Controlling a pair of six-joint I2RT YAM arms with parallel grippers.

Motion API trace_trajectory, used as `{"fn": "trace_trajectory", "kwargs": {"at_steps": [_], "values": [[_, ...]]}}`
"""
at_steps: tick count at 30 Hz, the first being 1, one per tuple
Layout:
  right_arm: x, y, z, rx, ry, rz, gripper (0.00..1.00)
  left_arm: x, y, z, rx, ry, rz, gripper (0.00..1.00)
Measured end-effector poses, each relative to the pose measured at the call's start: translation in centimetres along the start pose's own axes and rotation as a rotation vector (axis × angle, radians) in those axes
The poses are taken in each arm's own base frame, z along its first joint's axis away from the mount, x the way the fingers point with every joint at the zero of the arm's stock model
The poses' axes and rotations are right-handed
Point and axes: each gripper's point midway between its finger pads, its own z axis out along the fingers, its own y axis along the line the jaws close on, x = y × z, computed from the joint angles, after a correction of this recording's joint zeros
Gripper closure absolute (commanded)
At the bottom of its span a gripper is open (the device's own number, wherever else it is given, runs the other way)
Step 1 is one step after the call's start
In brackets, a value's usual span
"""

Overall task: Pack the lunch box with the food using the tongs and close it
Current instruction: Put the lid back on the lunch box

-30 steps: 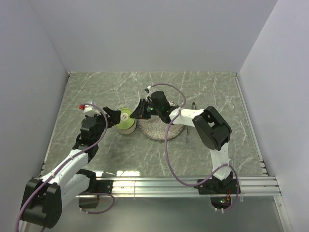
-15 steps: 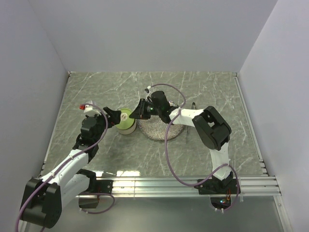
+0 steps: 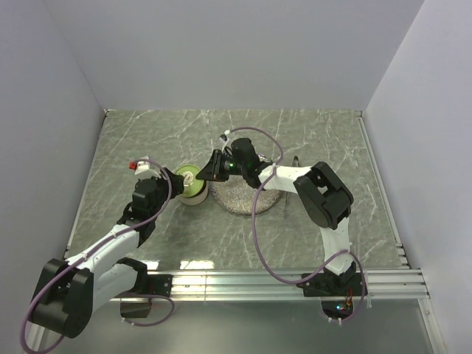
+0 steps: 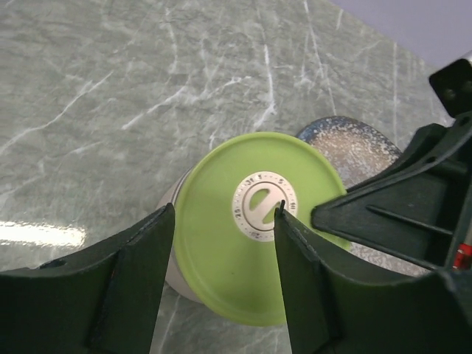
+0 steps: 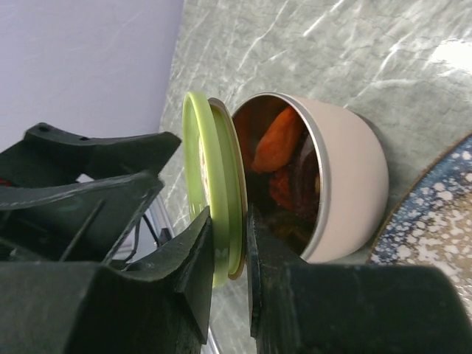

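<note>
The lunch box (image 3: 195, 193) is a small steel tin left of the plate. My right gripper (image 5: 230, 221) is shut on the rim of its green lid (image 5: 214, 214), which sits tilted over the tin's mouth (image 5: 346, 192) with a gap. Orange and dark food (image 5: 284, 147) shows inside. The left gripper (image 4: 225, 214) hovers over the lid (image 4: 251, 221) from the left, open, its fingers (image 4: 125, 287) astride the lid's top without gripping it. The tongs (image 3: 286, 199) lie right of the plate, mostly hidden by the right arm.
A speckled grey plate (image 3: 243, 198) lies right beside the tin, under the right arm. The two grippers (image 3: 209, 171) (image 3: 171, 181) stand close together over the tin. Walls close in the marble table on three sides.
The left gripper has moved a little lower over the lid, and its jaws have narrowed. The right gripper still holds the lid over the tin, barely shifted.
</note>
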Motion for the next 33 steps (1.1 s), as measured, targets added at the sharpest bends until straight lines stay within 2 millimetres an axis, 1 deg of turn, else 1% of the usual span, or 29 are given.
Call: {"fn": "trace_trajectory", "kwargs": {"at_steps": [4,7,11,12,15,18,24,27,28,29,31,32,33], "values": [[0.1,0.3,0.0,-0.015,0.006,0.002,1.00,-0.1,0.7,0.0,-0.038,-0.011,0.000,0.39],[0.2,0.2,-0.1,-0.019,0.008,0.005,1.00,-0.3,1.1,-0.1,-0.064,-0.021,-0.002,0.43],[0.6,0.0,-0.1,-0.021,0.014,0.014,1.00,-0.4,1.5,0.0,-0.083,-0.031,-0.006,0.56],[0.7,0.0,-0.2,-0.023,0.015,0.016,1.00,-0.3,1.6,0.1,-0.087,-0.028,-0.004,0.63],[0.8,0.2,-0.2,-0.034,0.017,0.015,1.00,0.4,2.0,0.4,-0.103,-0.005,0.002,0.70],[0.7,0.3,-0.2,-0.038,0.016,0.018,1.00,0.7,2.2,0.5,-0.113,0.008,0.006,0.72],[0.8,0.4,-0.2,-0.045,0.015,0.026,1.00,0.4,2.1,0.7,-0.117,-0.001,0.005,0.72],[0.9,0.3,-0.3,-0.049,0.015,0.031,1.00,0.3,2.1,0.8,-0.122,-0.003,0.006,0.75],[1.0,0.3,-0.3,-0.050,0.016,0.031,1.00,0.3,2.1,0.8,-0.124,-0.003,0.008,0.79],[1.1,0.2,-0.3,-0.049,0.017,0.034,1.00,0.3,2.1,0.9,-0.128,-0.001,0.008,0.88],[1.1,0.1,-0.3,-0.046,0.016,0.037,1.00,0.4,2.2,0.9,-0.132,0.002,0.010,0.97],[1.1,0.0,-0.4,-0.043,0.016,0.040,1.00,0.5,2.2,1.0,-0.131,0.004,0.015,0.99],[1.1,-0.1,-0.4,-0.041,0.016,0.042,1.00,0.5,2.1,1.0,-0.130,0.006,0.018,0.99]]}}
